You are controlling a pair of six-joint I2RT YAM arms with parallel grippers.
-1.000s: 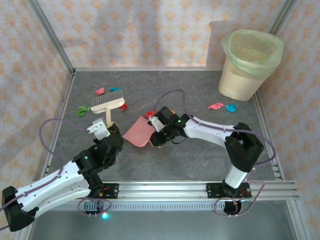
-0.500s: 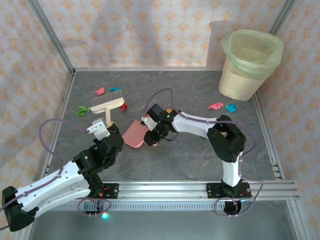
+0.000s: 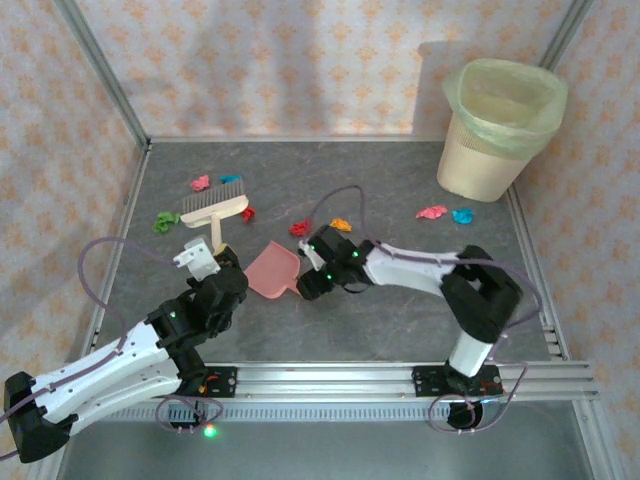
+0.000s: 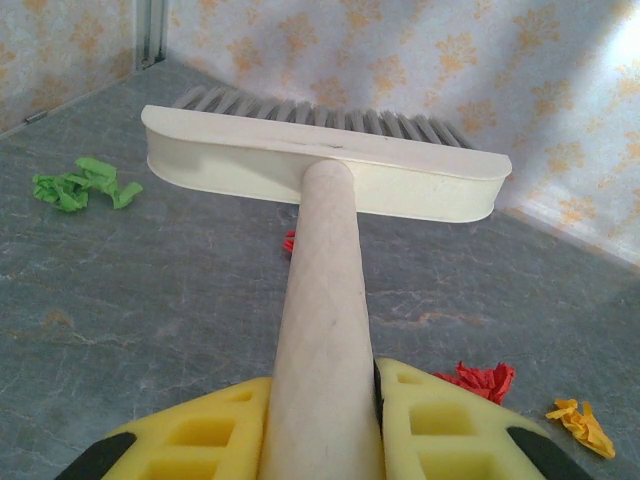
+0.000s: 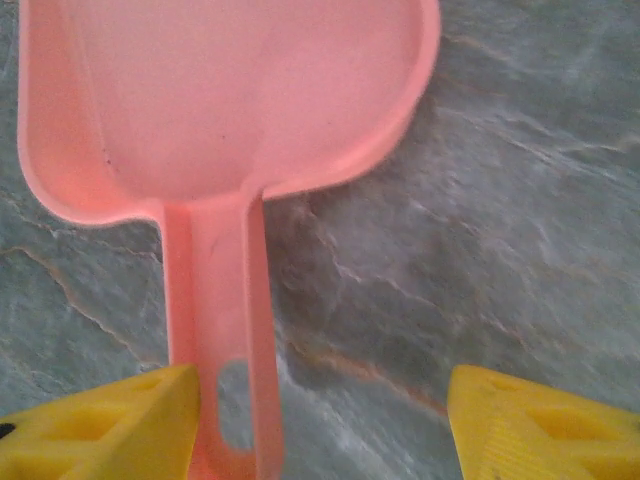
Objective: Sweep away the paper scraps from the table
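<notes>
Clamps left claw (image 4: 325, 425) on brush (image 4: 320, 175) handle, bristles forward, ready to sweep. Holds right claw (image 5: 320, 425) spread, dustpan (image 5: 220, 90) handle loose between, mouth facing brush to catch. Shows paper scraps (image 3: 201, 183) scattered around brush on worktop (image 3: 400, 320).

Table (image 3: 400, 190): dark grey, stone-patterned, alu rails round the edges. Scraps lie in 3 groups. Far left: pink scrap (image 3: 200, 182) and blue scrap (image 3: 231, 179) close together twd the back; green scrap (image 3: 162, 221) nearer the left rail; red scrap (image 3: 248, 213) just beside the right end of the brush (image 3: 214, 207) head. Can't tell if the bristles touch the table. Middle: 2nd red scrap (image 3: 299, 228) and orange scrap (image 3: 341, 225), near each other, just beyond the dustpan (image 3: 273, 270), which lies flat w/ its handle pointing right. Right: pink-red scrap (image 3: 432, 212) and 2nd blue scrap (image 3: 461, 215) side by side, in front of the bin (image 3: 495, 130), which stands in the far right corner.
</notes>
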